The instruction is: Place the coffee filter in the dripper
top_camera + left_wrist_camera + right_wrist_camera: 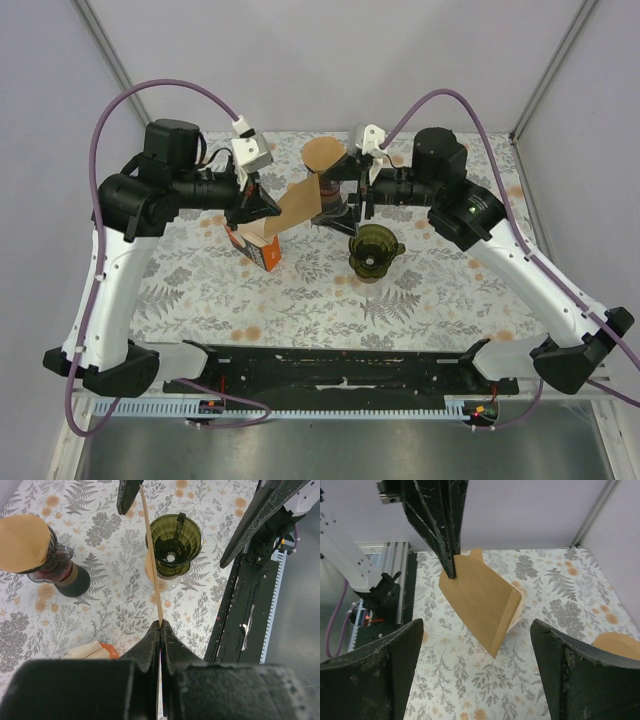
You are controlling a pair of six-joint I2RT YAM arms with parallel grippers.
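Black left end effector (160, 625) pinches the flat tan paper coffee filter (480, 597) while right end effector (476, 630) gapes.

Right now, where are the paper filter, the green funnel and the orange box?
paper filter (482, 600), right wrist view, middle of its flat side
green funnel (190, 537), left wrist view, its inner wall
orange box (263, 257), top view, its printed face

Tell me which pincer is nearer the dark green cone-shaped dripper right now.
Right. The right pincer hangs open just beyond the dark green cone-shaped dripper, on its far-left side; the left pincer is farther left, shut on the flat brown paper coffee filter.
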